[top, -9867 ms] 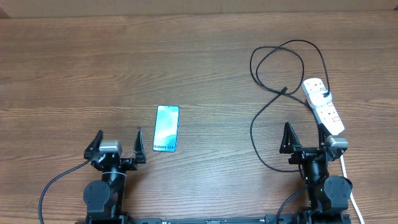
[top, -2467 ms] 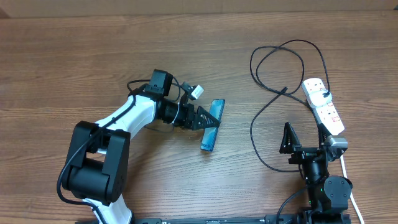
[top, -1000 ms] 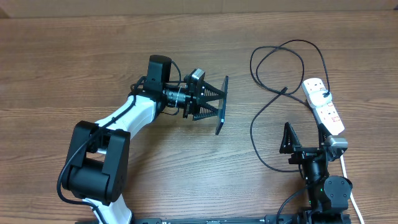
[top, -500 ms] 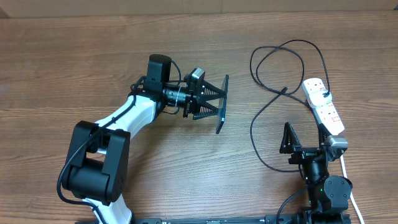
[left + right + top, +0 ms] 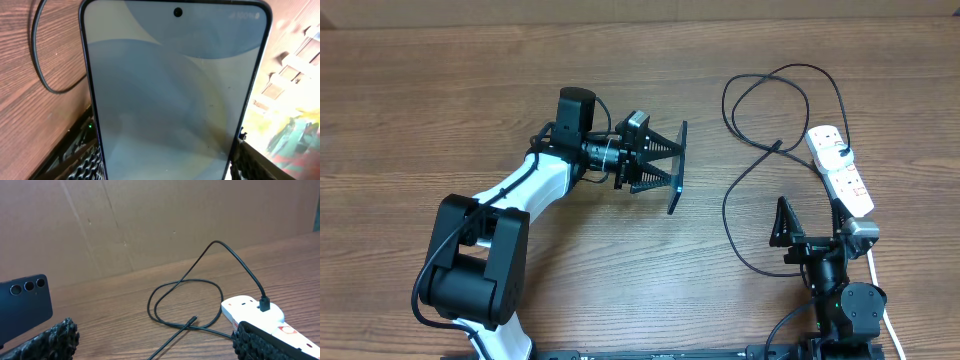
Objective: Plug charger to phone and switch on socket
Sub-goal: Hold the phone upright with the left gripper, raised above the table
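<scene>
The wood-grain table (image 5: 440, 90) runs past both side edges of the overhead view. In the right wrist view, a wall of creased brown cardboard (image 5: 150, 220) closes it off.

The left arm (image 5: 535, 185), with glossy white shells over black joints, reaches out from its base. The left gripper (image 5: 668, 168) is clamped on the phone (image 5: 676, 168), one ribbed black finger on each long edge. From above the phone is only a thin dark sliver standing on edge. Its lower end is clear of the table.

In the left wrist view its smooth blue-grey screen (image 5: 170, 100) fills most of the frame, with a punch-hole lens at the top. The bottom end is cut off below the fingers (image 5: 85, 162). The right wrist view shows part of its matte dark back (image 5: 25, 300) with three round lenses, cropped by the frame's left edge.

The right gripper (image 5: 810, 222) rests near its base, spread wide and holding nothing. Just beyond its outer finger lies the white plastic power strip (image 5: 840, 170), partly hidden by that finger, with red marks on top.

The charger (image 5: 740, 180), a thin black cable, loops over the table ahead of this gripper. One end stands in the strip's far end, and the small connector tip (image 5: 778, 146) lies loose on the wood, well apart from the phone.
</scene>
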`<act>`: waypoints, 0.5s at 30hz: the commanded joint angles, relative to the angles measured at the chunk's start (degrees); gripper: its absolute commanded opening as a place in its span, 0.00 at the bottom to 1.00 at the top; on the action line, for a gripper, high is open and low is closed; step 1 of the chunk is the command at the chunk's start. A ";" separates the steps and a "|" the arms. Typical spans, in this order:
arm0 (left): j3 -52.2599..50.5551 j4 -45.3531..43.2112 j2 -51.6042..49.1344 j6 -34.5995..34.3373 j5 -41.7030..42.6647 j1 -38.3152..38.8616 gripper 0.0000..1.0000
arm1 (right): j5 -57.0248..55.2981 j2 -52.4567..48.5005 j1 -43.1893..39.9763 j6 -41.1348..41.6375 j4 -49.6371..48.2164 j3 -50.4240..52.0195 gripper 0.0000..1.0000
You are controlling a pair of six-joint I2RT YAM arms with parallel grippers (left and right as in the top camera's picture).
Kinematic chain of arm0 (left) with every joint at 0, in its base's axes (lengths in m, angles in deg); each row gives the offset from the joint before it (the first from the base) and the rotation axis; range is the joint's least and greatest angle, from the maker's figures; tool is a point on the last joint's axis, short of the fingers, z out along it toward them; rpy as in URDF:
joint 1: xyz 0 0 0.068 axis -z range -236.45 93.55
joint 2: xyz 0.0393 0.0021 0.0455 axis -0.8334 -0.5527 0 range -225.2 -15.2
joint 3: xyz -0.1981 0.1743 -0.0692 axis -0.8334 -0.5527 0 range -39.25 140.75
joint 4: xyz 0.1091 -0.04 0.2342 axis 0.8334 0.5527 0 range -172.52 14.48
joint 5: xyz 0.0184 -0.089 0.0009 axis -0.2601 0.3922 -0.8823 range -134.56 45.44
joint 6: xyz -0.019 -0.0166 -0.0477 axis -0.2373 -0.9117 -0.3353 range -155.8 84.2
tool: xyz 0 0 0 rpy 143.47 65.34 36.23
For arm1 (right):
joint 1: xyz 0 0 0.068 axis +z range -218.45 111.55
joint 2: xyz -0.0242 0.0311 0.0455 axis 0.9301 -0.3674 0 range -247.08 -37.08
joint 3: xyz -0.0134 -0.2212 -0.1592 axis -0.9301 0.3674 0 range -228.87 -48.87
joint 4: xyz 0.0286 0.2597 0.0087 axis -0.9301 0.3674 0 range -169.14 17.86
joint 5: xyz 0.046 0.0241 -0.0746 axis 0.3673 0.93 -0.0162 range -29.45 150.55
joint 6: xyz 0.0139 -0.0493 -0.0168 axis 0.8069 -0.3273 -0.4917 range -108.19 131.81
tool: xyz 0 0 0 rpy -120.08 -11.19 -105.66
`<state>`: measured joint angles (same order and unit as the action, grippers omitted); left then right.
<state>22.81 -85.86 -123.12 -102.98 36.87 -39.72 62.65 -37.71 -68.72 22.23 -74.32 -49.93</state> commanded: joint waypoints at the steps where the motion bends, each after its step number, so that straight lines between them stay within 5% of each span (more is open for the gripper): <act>1: 0.09 -0.42 -0.39 -1.20 1.53 -0.63 0.44 | -0.39 0.46 0.22 -0.44 -0.15 0.61 1.00; 15: 0.09 -3.04 -0.39 -1.20 0.07 -0.57 0.43 | -0.39 0.46 0.22 -0.44 -0.15 0.61 1.00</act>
<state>22.81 -88.37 -123.12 -103.48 35.95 -39.72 62.65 -37.71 -68.72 22.25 -74.34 -49.93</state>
